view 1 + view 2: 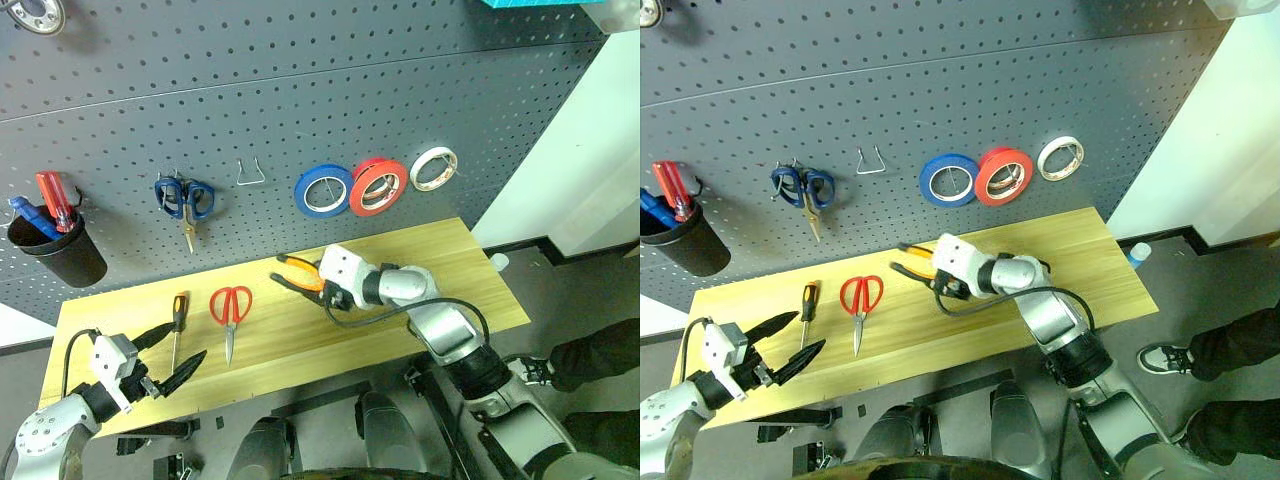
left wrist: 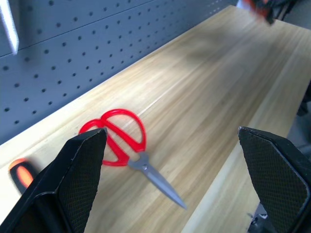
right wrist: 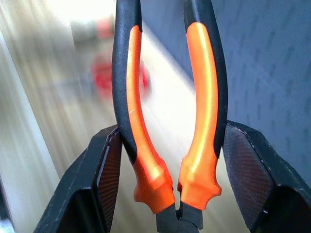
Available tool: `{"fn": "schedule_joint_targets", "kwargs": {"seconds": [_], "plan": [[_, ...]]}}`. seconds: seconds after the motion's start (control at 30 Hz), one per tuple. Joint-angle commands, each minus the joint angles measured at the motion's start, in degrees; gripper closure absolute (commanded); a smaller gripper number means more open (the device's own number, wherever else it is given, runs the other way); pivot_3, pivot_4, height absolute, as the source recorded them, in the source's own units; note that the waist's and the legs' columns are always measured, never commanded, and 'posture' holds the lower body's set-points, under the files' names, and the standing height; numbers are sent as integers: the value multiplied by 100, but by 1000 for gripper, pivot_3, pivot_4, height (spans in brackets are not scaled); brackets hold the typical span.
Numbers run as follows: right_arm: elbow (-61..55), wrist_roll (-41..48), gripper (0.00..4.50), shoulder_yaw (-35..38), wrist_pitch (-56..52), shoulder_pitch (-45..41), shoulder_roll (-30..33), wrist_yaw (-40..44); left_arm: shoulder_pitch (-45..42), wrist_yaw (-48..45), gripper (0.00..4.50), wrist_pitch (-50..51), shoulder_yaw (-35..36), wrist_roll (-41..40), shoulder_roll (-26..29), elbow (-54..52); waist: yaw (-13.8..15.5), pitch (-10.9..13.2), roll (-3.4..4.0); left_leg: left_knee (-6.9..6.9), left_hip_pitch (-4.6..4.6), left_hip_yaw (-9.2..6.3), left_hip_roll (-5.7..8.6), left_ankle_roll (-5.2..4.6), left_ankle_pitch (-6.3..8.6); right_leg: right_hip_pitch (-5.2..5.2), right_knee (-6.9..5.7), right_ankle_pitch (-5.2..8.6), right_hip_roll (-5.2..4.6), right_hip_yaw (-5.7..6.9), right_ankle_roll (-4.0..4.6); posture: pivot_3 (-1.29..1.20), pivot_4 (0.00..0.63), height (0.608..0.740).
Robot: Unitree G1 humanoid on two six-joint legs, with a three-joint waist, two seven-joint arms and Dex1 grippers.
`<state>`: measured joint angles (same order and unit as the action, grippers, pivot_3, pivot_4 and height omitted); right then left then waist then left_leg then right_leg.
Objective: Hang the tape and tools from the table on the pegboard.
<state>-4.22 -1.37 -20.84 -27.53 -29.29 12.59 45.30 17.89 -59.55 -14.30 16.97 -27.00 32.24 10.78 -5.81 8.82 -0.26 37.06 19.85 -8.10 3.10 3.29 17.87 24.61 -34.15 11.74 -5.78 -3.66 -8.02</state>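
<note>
Red scissors (image 1: 230,306) and screwdriver (image 1: 178,313) lie on the worktop (image 1: 470,270). Right gripper (image 3: 167,160) jaws clamp the pliers (image 3: 167,111); left gripper (image 1: 168,355) jaws stand fully apart, empty.

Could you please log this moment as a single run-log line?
right hand: shut on pliers, lifted off table | left hand: open, empty | red scissors, screwdriver: on table | red tape: on pegboard

R pincer (image 1: 937,272) grips pliers (image 1: 914,260) over table (image 1: 1080,255).
</note>
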Motion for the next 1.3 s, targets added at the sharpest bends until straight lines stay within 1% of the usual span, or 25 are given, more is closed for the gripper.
{"fn": "schedule_joint_targets", "kwargs": {"seconds": [0.03, 0.13, 0.27, 0.37, 0.5, 0.63, 1.03, 1.3], "plan": [[-636, 756, 1773, 729, -308, -945, -601, -322, -162, 38, 0, 11, 110, -179, -94, -209, 8, 0, 0, 1, 0, -1, 0, 0, 0, 0, -1, -3, 0, 0, 4, -123, 106, 738], [-390, 951, 1773, 1123, -112, -1604, -1075, -821, -337, 86, 0, -19, 46, -166, -214, -290, 3, -3, 0, 2, 2, -1, 0, 1, 0, 4, -1, -5, 0, 0, 5, -132, 96, 738], [596, 1312, 1773, 1661, 345, -2573, -1599, -1224, -776, 322, 0, -144, -49, -94, -512, -366, 5, -19, -3, -2, 34, -5, 2, 5, -2, 39, -6, -7, -2, 4, 8, -125, 87, 738], [1114, 1385, 1773, 1725, 632, -2848, -1752, -1293, -1033, 520, 0, -326, -56, 15, -715, -367, -11, -22, -8, -2, 54, -5, 2, 15, -8, 62, -8, -20, -2, 3, 14, -115, 86, 738], [1819, 1508, 1773, 1768, 1101, -3010, -2036, -1349, -1370, 938, 0, -504, -132, 140, -1054, -499, -49, -23, -5, -4, 58, -1, 2, 16, -9, 70, -11, -22, -2, 1, 14, -106, 86, 738], [2389, 1593, 1773, 1855, 1515, -3133, -2312, -1420, -1445, 1069, 0, -542, -237, 226, -1170, -529, -157, -23, -5, -5, 59, 0, 2, 17, -9, 75, -17, -22, -1, -2, 14, -102, 86, 738], [3837, 1752, 1773, 1994, 2700, -3582, -2945, -1939, -1537, 1179, 0, -689, -276, 317, -1170, -347, -170, -23, -5, -2, 57, -1, 2, 19, -11, 74, -23, -22, 1, -3, 14, -102, 88, 738], [4441, 1914, 1773, 1991, 3149, -3677, -3074, -2050, -1801, 1471, 0, -1047, -24, 338, -1159, -109, -159, -23, -5, 3, 54, -2, 2, 26, -15, 74, -33, -22, 1, -3, 13, -87, 95, 738]]}}
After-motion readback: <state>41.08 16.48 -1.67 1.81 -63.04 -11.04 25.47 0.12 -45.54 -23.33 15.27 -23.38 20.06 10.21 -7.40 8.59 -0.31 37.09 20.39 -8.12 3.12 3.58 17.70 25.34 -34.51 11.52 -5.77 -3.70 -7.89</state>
